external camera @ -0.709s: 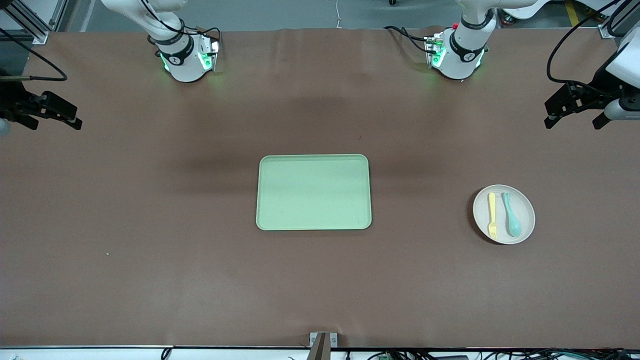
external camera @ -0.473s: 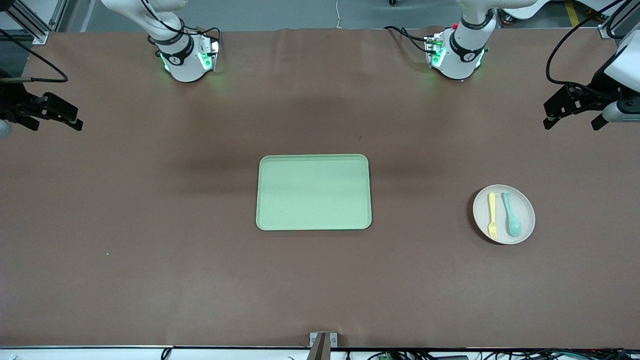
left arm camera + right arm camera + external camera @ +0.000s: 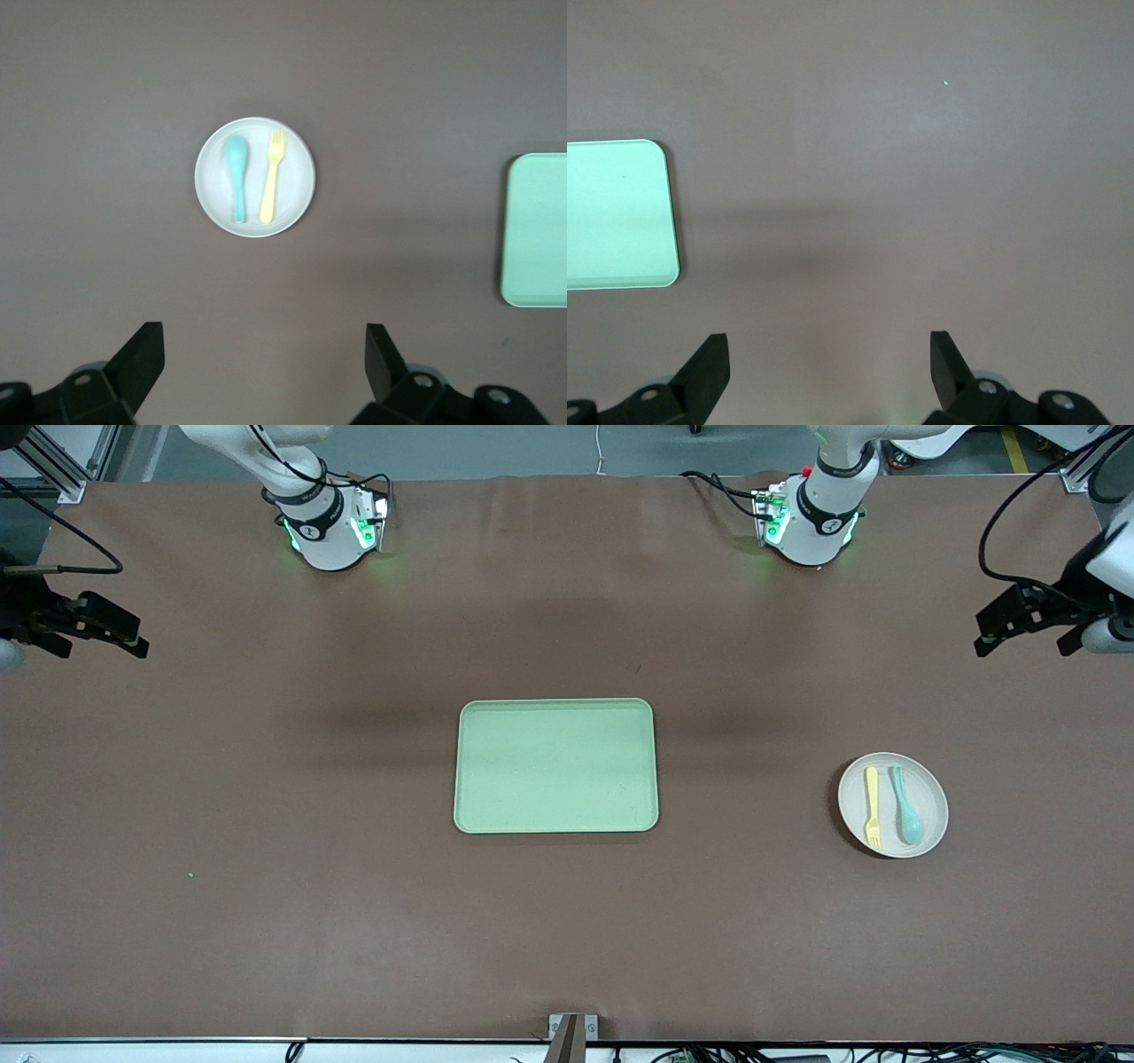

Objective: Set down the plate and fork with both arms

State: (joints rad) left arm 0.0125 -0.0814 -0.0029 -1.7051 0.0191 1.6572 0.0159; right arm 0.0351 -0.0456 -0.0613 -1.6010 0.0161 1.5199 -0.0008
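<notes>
The left gripper (image 3: 1032,631) hangs high over the bare tabletop at the left arm's end of the table, its two black fingers (image 3: 142,354) spread wide and holding nothing. The right gripper (image 3: 93,631) hangs the same way over the right arm's end, fingers (image 3: 709,359) also parted and empty.

Neither gripper touches anything, so the task appears to be at its very start, in the approach step. The likely next move is for the left gripper to come down over the plate (image 3: 930,837). That calls for a careful choice between the two utensils lying close together, and then for a grip on the plate's thin, shallow rim.

The plate is round and pale beige. It sits on the brown table (image 3: 266,868), toward the left arm's end and well apart from the tray (image 3: 555,765). On the plate lie a pale yellow fork (image 3: 873,806) and a teal spoon (image 3: 906,804), side by side and parallel, the fork on the side toward the tray.

The light green rectangular tray sits at the middle of the table and holds nothing.
</notes>
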